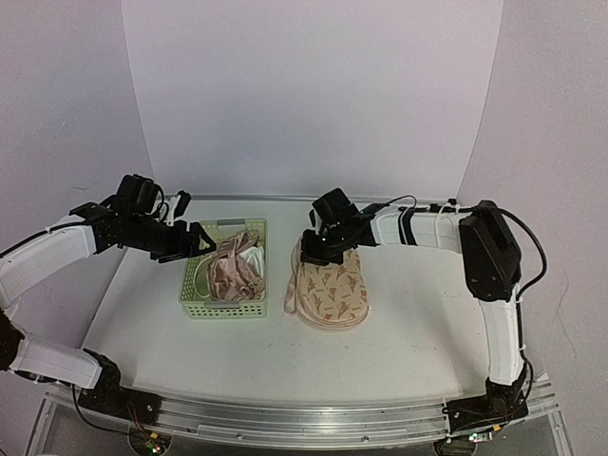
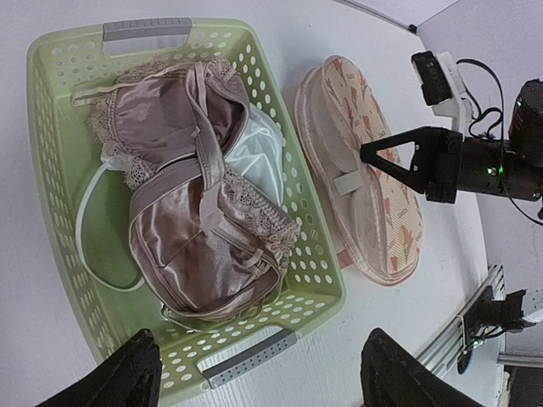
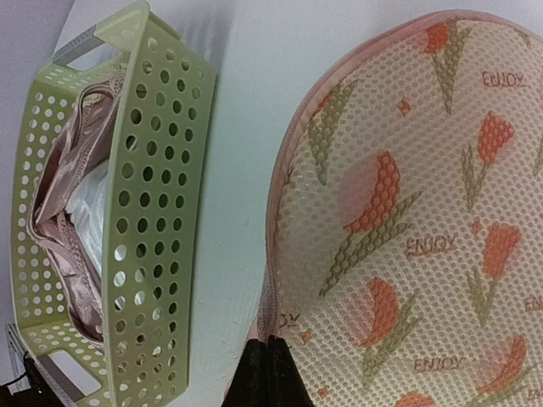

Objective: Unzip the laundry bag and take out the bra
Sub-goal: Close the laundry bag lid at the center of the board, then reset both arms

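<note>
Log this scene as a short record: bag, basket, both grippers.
laundry bag: on the table, right of the basket, not touching it
basket: green, holds pink bras and white cloth
left gripper: open, holding nothing, over the basket's left rim
right gripper: shut, tips at the bag's pink edge; whether it pinches anything cannot be told

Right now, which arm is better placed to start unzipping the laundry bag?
The right: the right gripper is shut at the laundry bag's pink zip edging, while the left gripper hangs open over the green basket.
</note>
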You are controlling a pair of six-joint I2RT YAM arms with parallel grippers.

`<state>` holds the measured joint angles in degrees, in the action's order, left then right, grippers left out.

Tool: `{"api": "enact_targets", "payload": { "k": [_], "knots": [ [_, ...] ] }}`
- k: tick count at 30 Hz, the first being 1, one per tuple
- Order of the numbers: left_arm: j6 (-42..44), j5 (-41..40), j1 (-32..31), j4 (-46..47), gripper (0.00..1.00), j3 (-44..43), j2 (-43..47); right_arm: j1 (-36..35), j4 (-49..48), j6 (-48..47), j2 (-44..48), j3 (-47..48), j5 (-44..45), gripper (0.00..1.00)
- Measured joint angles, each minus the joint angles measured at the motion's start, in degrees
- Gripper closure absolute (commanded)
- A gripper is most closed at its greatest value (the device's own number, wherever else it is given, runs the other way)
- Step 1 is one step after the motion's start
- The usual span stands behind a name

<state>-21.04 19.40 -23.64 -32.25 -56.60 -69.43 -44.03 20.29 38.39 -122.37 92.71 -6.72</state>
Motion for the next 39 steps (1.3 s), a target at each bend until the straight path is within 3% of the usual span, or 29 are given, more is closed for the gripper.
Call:
{"api": "enact_targets", "payload": {
  "k": [5, 13, 21, 27, 30, 33, 35, 39],
  "knots": [
    [-0.2, 0.0, 0.0, 0.0, 0.18, 0.2, 0.1, -0.5, -1.9, 1.5, -2.8, 2.3, -1.1, 1.00],
    [-0.5, 0.0, 0.0, 0.0, 0.18, 0.2, 0.5, -1.0, -3.1, 2.8, -3.9, 3.0, -1.6, 0.56],
    [-0.5, -0.1, 0.0, 0.0, 0.18, 0.2, 0.5, -1.1, -3.7, 2.4, -2.5, 1.8, -0.9, 0.45],
    [-0.5, -0.8, 0.0, 0.0, 0.17, 0.2, 0.5, -1.1, -3.9, -0.5, 3.8, -1.3, 1.7, 0.28],
    [-0.5, -2.3, 0.0, -0.1, 0.11, 0.2, 0.5, -1.1, -4.5, -3.8, 9.4, -4.3, 4.7, 0.11],
    [-1.0, -4.2, 0.0, -0.2, 0.06, 0.2, 0.5, -0.9, -6.1, -6.6, 14.6, -8.2, 8.4, 0.03],
    [-1.4, -5.2, 0.0, -0.3, 0.01, 0.0, 0.5, -0.6, -7.2, -8.2, 17.7, -11.3, 10.6, 0.02],
    [-1.7, -7.1, 0.0, -0.3, 0.00, -1.1, 0.5, 1.4, -9.5, -10.8, 23.0, -18.6, 13.8, 0.02]
  ]
}}
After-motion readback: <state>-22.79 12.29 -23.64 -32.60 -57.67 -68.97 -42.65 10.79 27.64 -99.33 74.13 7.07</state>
